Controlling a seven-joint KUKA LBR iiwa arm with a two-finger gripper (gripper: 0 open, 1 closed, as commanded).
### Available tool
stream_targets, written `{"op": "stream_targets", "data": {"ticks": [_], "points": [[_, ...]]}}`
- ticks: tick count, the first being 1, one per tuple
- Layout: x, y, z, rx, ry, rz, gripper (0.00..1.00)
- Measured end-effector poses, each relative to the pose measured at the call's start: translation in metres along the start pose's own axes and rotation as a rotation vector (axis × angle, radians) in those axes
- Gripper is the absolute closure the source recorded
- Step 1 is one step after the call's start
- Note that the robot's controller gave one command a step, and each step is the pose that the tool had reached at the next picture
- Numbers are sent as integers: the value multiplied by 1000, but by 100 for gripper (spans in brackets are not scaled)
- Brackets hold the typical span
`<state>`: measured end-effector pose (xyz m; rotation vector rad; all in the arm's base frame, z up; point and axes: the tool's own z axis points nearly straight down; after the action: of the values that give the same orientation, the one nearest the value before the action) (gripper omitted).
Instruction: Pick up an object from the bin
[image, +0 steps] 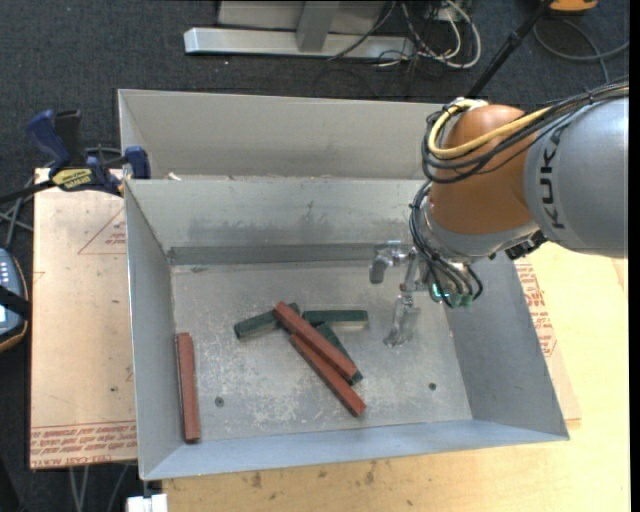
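The fingers (401, 322) hang apart and empty over bare bin (440, 350) floor, right of the crossed sticks; best shift left and straddle the top brown stick (316, 341) crosswise.

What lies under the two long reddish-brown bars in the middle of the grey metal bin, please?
Under them lie dark green flat bars, ends sticking out left and right of the reddish-brown bars. How they meet underneath is covered.
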<state>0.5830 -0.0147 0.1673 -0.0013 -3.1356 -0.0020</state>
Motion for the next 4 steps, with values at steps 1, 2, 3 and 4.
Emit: {"op": "stream_targets", "data": {"ticks": [1,2,3,4], "points": [[-2,0,-4,0,-7,0,0],[0,23,38,0,-13,10,0],[-38,35,84,-1,-13,-2,0],[-49,38,95,0,-13,-3,0]]}}
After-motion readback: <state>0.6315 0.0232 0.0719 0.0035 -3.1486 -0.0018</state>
